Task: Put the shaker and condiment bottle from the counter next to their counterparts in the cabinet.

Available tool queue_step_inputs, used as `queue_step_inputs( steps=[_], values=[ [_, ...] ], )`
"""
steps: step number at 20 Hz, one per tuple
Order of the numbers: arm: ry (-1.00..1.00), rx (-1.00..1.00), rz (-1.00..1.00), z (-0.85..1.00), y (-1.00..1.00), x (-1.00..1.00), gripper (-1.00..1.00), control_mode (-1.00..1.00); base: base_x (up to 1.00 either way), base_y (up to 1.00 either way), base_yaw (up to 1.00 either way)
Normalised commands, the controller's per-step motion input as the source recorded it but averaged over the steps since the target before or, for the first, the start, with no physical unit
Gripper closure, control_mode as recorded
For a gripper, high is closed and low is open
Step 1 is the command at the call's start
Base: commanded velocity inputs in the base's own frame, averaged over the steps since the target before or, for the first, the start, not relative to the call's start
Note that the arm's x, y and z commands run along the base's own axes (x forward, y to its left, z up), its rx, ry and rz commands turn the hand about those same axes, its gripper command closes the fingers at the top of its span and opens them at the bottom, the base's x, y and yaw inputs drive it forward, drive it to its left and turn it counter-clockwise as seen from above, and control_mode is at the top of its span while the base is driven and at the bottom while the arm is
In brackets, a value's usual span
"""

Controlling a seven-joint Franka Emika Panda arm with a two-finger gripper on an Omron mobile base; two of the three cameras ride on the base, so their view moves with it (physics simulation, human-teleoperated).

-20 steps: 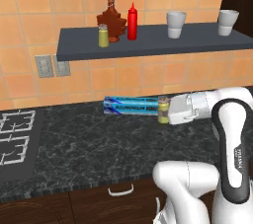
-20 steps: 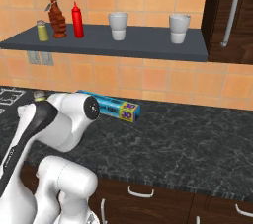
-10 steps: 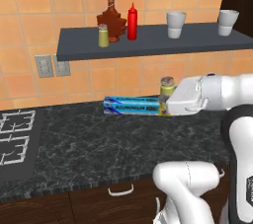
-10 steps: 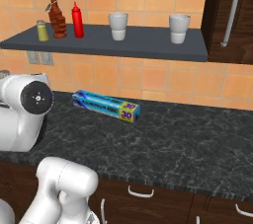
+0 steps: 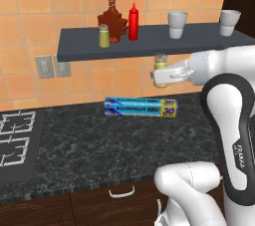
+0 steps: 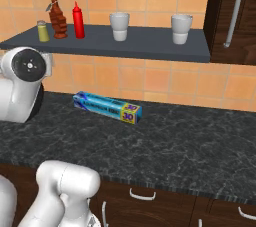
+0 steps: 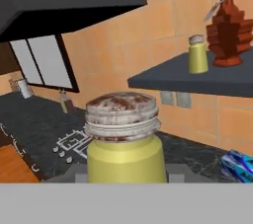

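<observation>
Aloft above the counter [image 5: 99,145], the gripper [image 5: 160,73] is clamped on the shaker [image 5: 160,64], which hangs upright in the air just under the front edge of the cabinet [image 5: 149,48] and clear of the black stone below. Seen from the hand, the shaker [image 7: 123,139] stands close between the fingers, its speckled silvery cap up. On the shelf, the second shaker [image 5: 104,36] stands near the left end, with the maple bottle [image 5: 111,19] just beside it to the right and the red condiment bottle [image 5: 133,22] next along, close against the maple bottle. Farther right, well apart from these, two white cups [image 5: 177,24] sit on the slab, one toward the middle and one near the right end. A stretch of bare shelf lies between the red bottle and the nearer cup. Below, a blue foil box [image 5: 141,106] lies flat on the counter near the tiled wall, and a stove grate [image 5: 15,140] fills the left edge.
</observation>
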Motion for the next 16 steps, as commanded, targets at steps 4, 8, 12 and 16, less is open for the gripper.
queue_step_inputs(
  steps=[4,8,12,16],
  values=[
    [0.09,0.00,0.00,0.28,-0.16,0.60,1.00,-1.00,0.00,0.00,0.00],
    [-0.10,0.00,-0.14,0.01,0.38,0.26,1.00,-1.00,0.00,0.00,0.00],
    [-0.19,-0.01,-0.29,0.00,0.84,0.29,1.00,-1.00,0.00,0.00,0.00],
    [-0.15,0.00,-0.32,0.02,0.64,0.49,1.00,-1.00,0.00,0.00,0.00]
  ],
)
